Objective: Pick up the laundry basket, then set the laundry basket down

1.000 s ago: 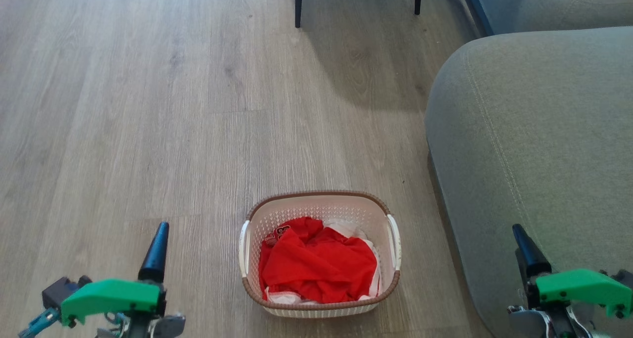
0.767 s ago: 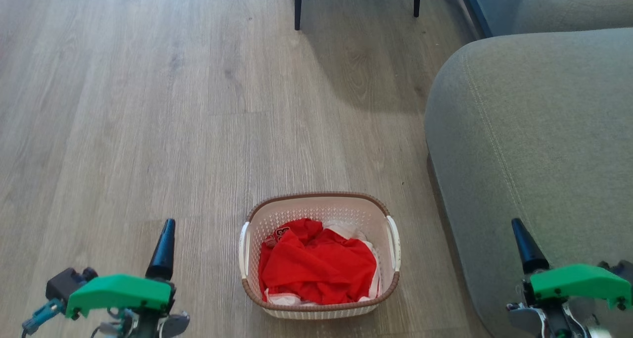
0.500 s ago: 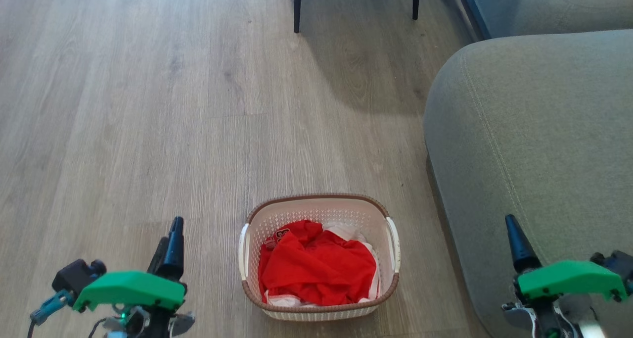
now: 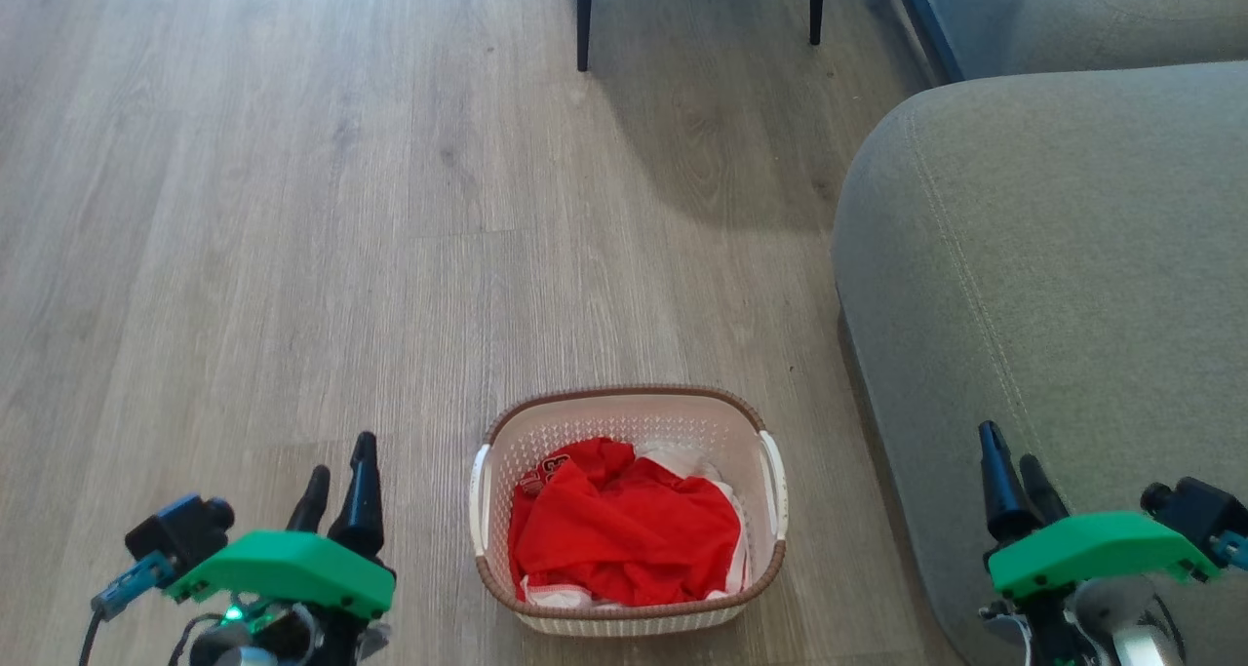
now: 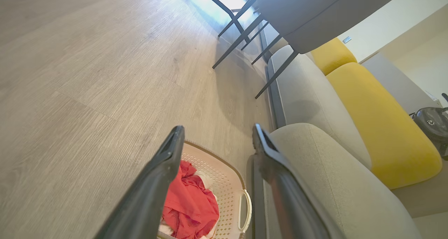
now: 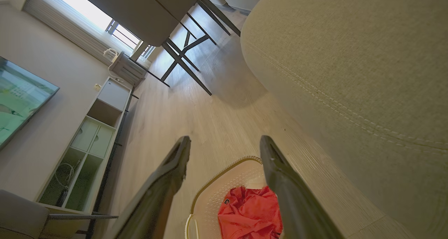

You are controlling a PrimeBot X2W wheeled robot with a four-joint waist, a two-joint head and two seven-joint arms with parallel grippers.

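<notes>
At the lower left of the head view, the left gripper [image 4: 340, 456] hovers over the wooden floor [image 4: 292, 208], its two dark fingers parted and holding nothing; the left wrist view shows a clear gap between them. Just to its right, apart from the fingers, the laundry basket [image 4: 624, 420] sits upright on the floor, low in the middle of the head view, with a brown rim and a white handle [image 4: 478, 500] on each short side. Red clothes [image 4: 624, 529] fill most of it, with a bit of white cloth [image 4: 682, 451] showing at the edges. Further right, the right gripper [image 4: 1007, 444] is raised in front of the grey sofa [image 4: 1053, 256], its fingers likewise spread and empty, well apart from the basket. The sofa's rounded arm stands near the basket's right side without touching it.
</notes>
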